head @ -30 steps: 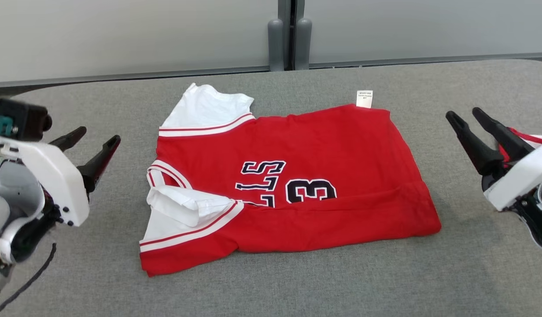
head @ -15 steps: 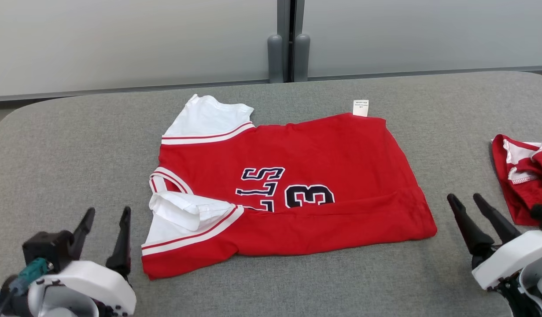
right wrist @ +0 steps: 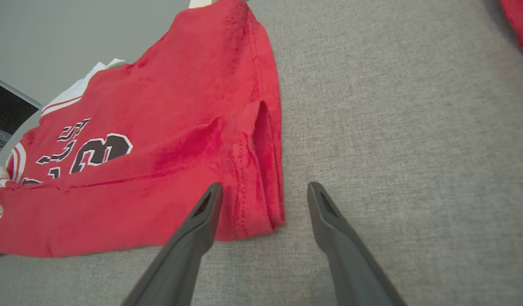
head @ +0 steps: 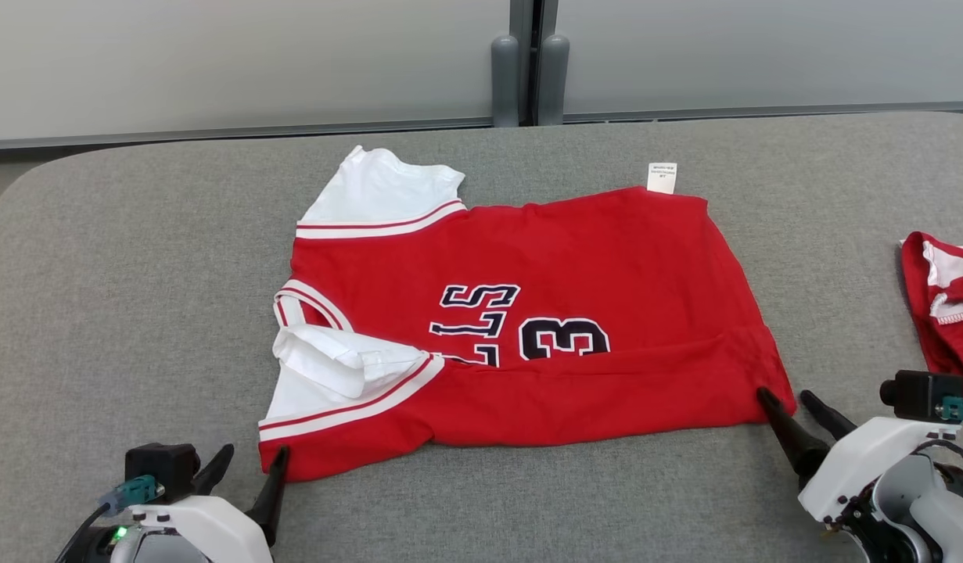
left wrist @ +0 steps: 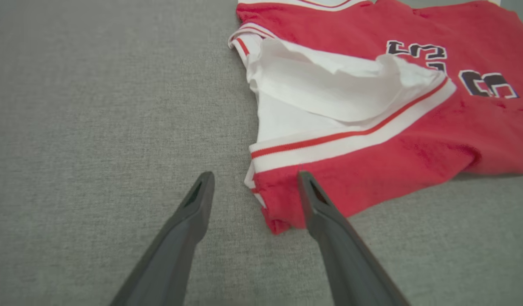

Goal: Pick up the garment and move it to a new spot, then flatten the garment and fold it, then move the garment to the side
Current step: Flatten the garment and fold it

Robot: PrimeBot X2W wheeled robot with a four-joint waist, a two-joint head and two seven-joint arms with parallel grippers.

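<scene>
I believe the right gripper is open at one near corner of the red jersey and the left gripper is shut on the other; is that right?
Not quite: the left gripper is open too, jaws apart at the corner of the jersey, as the left wrist view shows.

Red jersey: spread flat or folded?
Partly folded: jersey has near edge lapped over the lettering, cutting it off; near sleeve doubled back.

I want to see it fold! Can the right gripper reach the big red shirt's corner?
Probably yes: the open right gripper straddles the red shirt's near corner, and nothing lies between them.
</scene>
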